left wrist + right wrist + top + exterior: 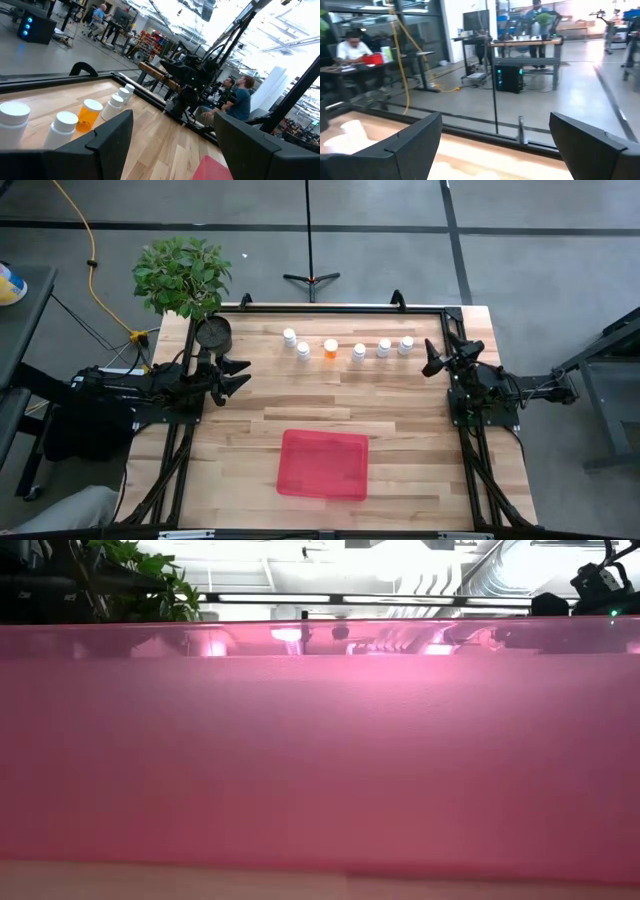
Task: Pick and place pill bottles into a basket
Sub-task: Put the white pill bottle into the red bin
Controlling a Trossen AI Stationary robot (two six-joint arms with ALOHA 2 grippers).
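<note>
Six pill bottles stand upright in a row at the table's far side: five white ones (289,337) (303,350) (359,352) (383,347) (406,345) and one orange one (330,348). The left wrist view shows the orange one (89,116) among white ones. The red-pink basket (323,464) lies near the front edge; its wall (320,750) fills the low view. My left gripper (242,375) is open and empty at the table's left side. My right gripper (429,363) is open and empty at the right side.
A potted plant (182,275) and a round black pot (212,332) stand at the far left corner. A black frame (340,308) runs along the table's edges. Bare wood lies between the bottles and the basket. People sit in the room beyond.
</note>
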